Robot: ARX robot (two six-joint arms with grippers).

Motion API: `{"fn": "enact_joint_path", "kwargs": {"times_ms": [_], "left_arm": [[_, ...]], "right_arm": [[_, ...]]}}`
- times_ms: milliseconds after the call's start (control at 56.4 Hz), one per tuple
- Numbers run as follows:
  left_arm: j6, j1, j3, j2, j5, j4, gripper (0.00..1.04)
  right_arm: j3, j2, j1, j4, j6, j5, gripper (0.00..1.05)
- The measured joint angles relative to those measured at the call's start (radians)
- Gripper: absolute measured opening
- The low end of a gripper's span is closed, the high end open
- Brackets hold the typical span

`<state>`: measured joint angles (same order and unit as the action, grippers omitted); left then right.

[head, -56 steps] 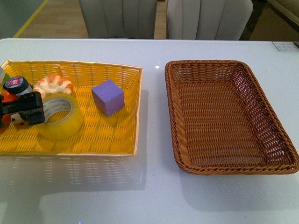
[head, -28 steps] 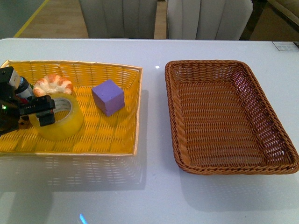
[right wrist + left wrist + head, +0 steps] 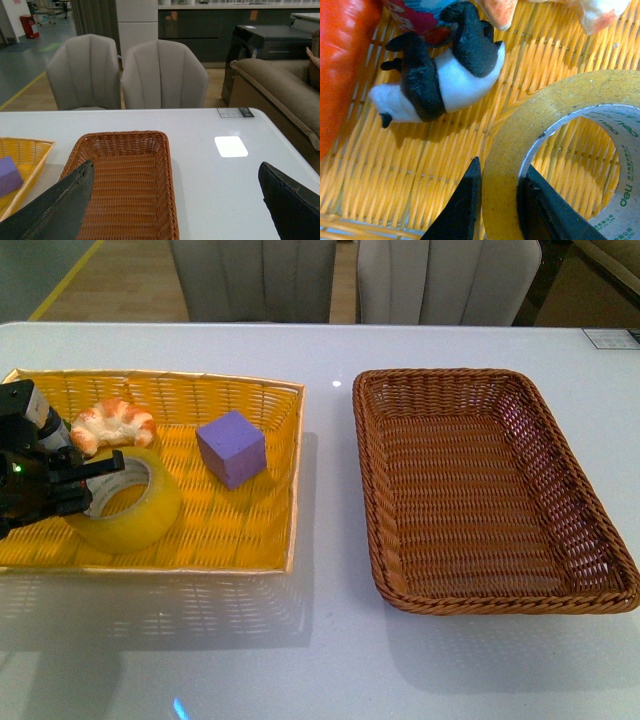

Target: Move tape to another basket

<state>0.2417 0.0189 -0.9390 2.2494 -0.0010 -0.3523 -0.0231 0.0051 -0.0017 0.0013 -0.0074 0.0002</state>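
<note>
As viewed from the front, located inside yellow basket [image 3: 296, 480], toward its left end: tape [image 3: 125, 502], lying roughly flat with hole upward, just beside croissant [image 3: 112, 423] and near purple cube [image 3: 232, 448]. Held by left gripper [image 3: 85, 480]. Confirmed on left wrist view: jaws narrowed onto tape [image 3: 505, 165] wall, one finger [image 3: 467, 205] against outer yellow face, other inside white core, both touching. Noted nearby on same weave: panda toy [image 3: 440, 75]. Cannot tell whether raised off basket floor. Recorded well apart, to the right on white table [image 3: 330, 660]: brown basket [image 3: 365, 470]. Found spread wide, nothing between fingers, back from brown basket's near end: right gripper [image 3: 172, 210].
</note>
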Motion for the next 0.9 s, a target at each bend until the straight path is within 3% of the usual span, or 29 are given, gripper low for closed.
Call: {"fn": "enact_joint_path", "kwargs": {"times_ms": [177, 319, 656, 904], "left_arm": [[-0.037, 0.009, 0.090, -0.155, 0.008, -0.006, 0.15], [-0.039, -0.035, 0.090, -0.277, 0.013, 0.025, 0.15], [0.002, -0.315, -0.093, -0.305, -0.023, 0.155, 0.15], [0.045, -0.471, -0.261, -0.184, -0.035, 0.230, 0.15]], "right_arm": [[0.000, 0.000, 0.000, 0.000, 0.000, 0.000, 0.96], [0.000, 0.000, 0.000, 0.000, 0.000, 0.000, 0.96], [0.000, 0.000, 0.000, 0.000, 0.000, 0.000, 0.96], [0.000, 0.000, 0.000, 0.000, 0.000, 0.000, 0.96]]}}
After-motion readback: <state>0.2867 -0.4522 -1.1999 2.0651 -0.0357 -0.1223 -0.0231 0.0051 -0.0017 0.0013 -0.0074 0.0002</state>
